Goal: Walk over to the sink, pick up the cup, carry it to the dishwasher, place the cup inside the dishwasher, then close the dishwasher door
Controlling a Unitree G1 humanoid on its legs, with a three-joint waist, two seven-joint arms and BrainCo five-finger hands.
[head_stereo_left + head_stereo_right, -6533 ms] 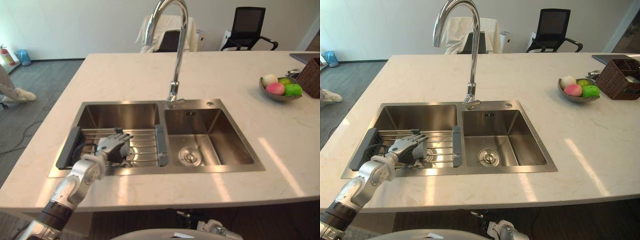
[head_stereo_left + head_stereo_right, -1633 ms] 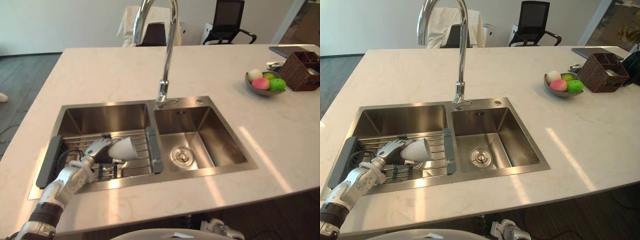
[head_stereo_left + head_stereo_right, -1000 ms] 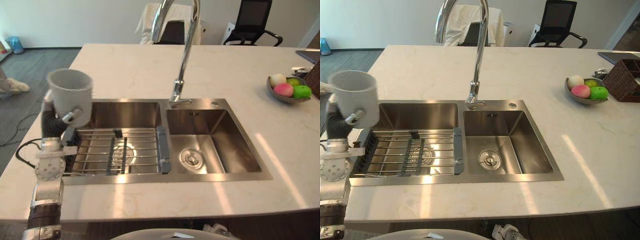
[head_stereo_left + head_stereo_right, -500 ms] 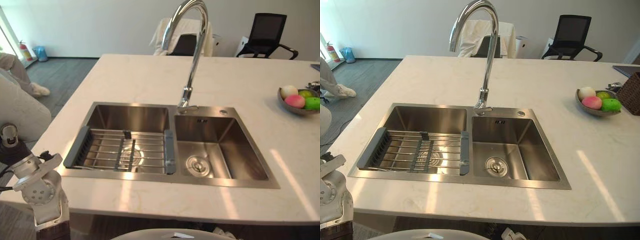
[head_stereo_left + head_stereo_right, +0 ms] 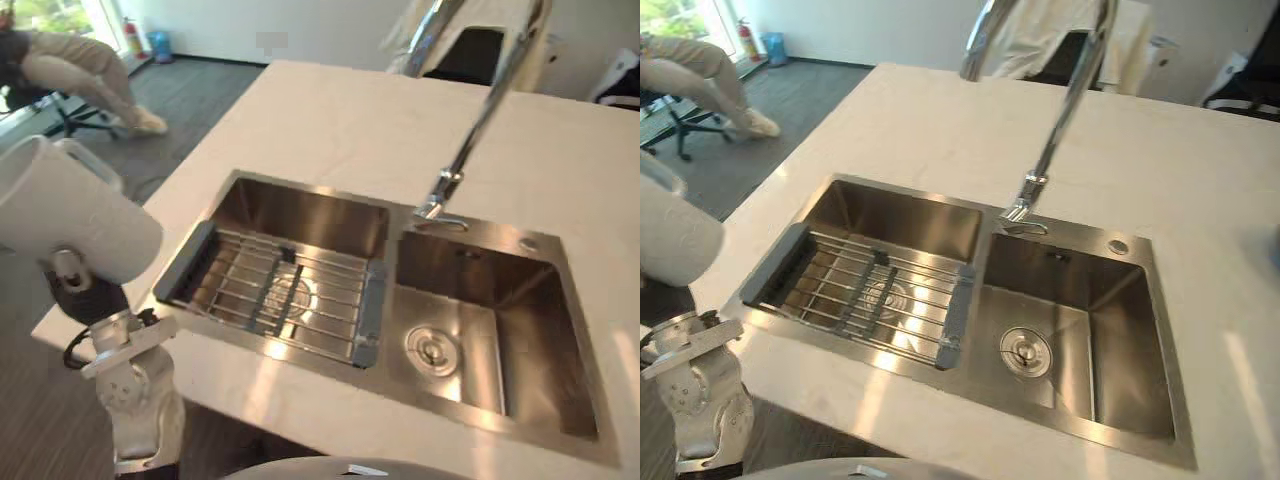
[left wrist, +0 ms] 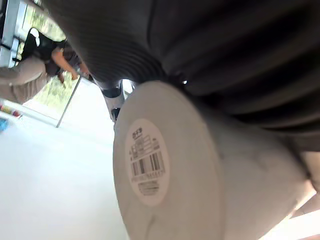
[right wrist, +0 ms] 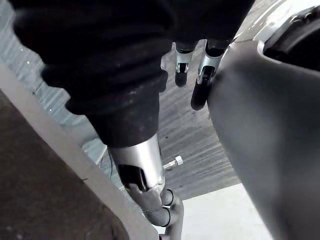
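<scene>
Gripping cup (image 5: 70,215) in left hand (image 5: 75,290) at frame's left, thumb against its wall, raised off counter (image 5: 330,130) edge, outside sink (image 5: 300,215): carry posture, likely for dishwasher. Right hand (image 7: 200,85) slack, holding nothing. Beyond: faucet (image 5: 470,130), person (image 5: 80,70) upper left.

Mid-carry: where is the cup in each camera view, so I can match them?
Left eye view: cup at the left edge, held up in the left hand, off the counter's end.
Right eye view: cut by the left edge.
Left wrist view: its labelled base in the middle.
Right wrist view: not in it.
Shared landmark: the person in the background, upper left in both eye views and the left wrist view.
</scene>
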